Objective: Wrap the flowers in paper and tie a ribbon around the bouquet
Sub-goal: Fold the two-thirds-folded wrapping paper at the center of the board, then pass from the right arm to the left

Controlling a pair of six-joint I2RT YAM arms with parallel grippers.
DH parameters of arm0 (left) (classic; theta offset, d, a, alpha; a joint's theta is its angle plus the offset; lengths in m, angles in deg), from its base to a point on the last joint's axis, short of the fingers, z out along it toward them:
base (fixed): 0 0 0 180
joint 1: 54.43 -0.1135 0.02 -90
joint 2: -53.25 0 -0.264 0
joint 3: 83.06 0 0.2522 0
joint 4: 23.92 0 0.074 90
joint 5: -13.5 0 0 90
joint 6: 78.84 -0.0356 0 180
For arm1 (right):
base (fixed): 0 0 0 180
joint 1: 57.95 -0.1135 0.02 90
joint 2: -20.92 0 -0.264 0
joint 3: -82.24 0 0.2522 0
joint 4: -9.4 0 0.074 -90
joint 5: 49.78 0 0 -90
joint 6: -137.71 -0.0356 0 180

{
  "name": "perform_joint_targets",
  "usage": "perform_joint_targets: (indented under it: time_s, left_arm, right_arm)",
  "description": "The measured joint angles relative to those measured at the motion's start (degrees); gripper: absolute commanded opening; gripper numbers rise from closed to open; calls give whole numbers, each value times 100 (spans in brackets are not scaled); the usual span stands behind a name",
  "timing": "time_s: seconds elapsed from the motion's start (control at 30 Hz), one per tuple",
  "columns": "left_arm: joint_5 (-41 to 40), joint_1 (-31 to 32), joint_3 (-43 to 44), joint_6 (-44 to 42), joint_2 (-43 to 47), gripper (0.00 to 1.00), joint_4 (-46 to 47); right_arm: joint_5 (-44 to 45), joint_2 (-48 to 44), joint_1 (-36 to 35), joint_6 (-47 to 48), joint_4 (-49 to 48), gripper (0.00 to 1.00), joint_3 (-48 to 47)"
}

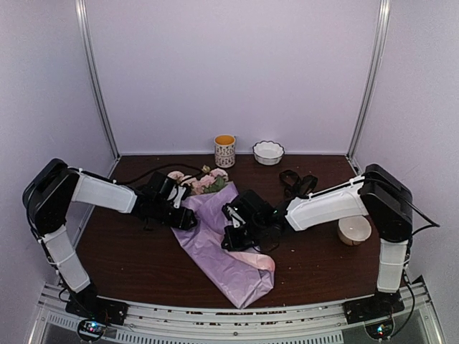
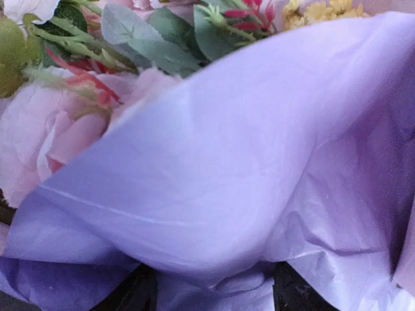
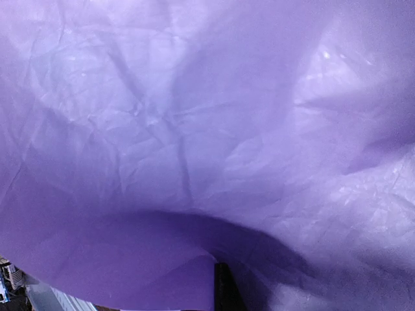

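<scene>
The lilac paper (image 1: 219,240) lies crumpled and slanted across the table's middle. The flowers (image 1: 204,182), pink roses with green leaves, stick out at its far end. In the left wrist view a pink rose (image 2: 45,139) and leaves sit behind a bulging fold of paper (image 2: 246,149). My left gripper (image 1: 188,217) is at the paper's left edge near the flower heads, open. Its dark fingers (image 2: 133,295) stand apart with paper between them. My right gripper (image 1: 231,236) is shut on the paper at its right edge. Paper (image 3: 194,129) fills the right wrist view. The black ribbon (image 1: 297,183) lies looped at the back right.
A patterned mug (image 1: 224,150) and a white scalloped bowl (image 1: 268,152) stand at the back edge. A round beige object (image 1: 354,229) sits at the right, close to the right arm's base. White walls close in the table on three sides.
</scene>
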Motion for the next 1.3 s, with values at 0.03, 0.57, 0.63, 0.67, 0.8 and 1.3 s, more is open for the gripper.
perform_joint_targets:
  time_s: [0.03, 0.57, 0.63, 0.67, 0.8, 1.3]
  left_arm:
    - [50, 20, 0, 61, -31, 64, 170]
    - [72, 131, 17, 92, -367, 64, 1029]
    - [125, 131, 17, 96, -367, 64, 1040]
    - [162, 122, 17, 103, -367, 65, 1051]
    - [315, 15, 0, 107, -306, 70, 1025]
    - [509, -286, -516, 278, 2570, 87, 321]
  right_arm:
    - [2, -9, 0, 57, 153, 0, -120]
    - [-393, 223, -337, 275, 260, 0, -1615]
    - [-437, 535, -343, 186, 131, 0, -1626]
    - [-452, 691, -343, 155, 105, 0, -1626]
    - [-485, 1325, -341, -42, -24, 0, -1541]
    - [-492, 1416, -315, -291, -424, 0, -1502]
